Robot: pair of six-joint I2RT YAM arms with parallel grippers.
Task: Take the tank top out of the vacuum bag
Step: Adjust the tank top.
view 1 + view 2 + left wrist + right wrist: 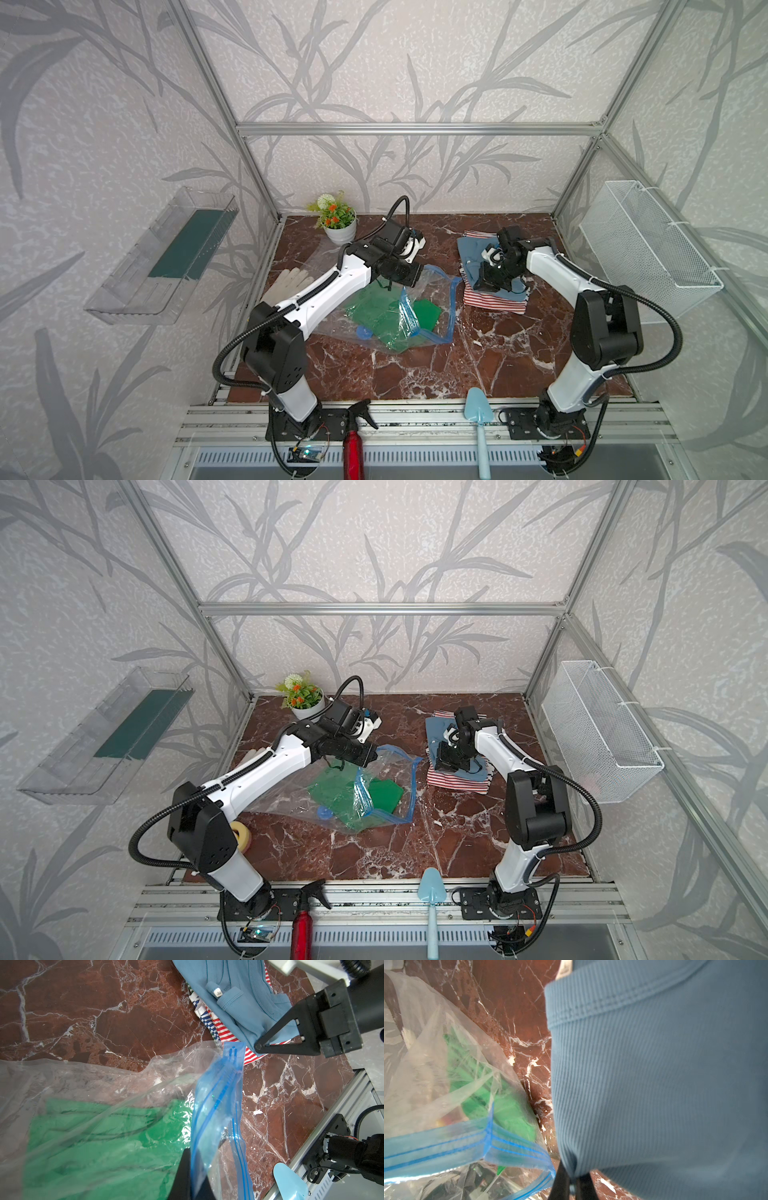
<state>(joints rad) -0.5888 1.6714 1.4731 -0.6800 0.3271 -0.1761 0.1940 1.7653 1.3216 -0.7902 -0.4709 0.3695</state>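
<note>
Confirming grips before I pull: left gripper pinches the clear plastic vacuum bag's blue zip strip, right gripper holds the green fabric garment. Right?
No: the right gripper holds the blue ribbed tank top, clear in the right wrist view. The green garment lies inside the vacuum bag. The rest stands.

This is a robotics test cell dressed up as a home corner. A bare aluminium frame [415, 129] carries leaf-patterned wallpaper [374, 62] on the far and side walls. The left arm [328, 286] and right arm [552, 266] are bolted to a metal rail [415, 419] at the near edge of a marble-look tabletop [415, 365]. A potted plant [337, 222] stands at the far left, and a wire basket [648, 249] hangs on the right wall.
</note>
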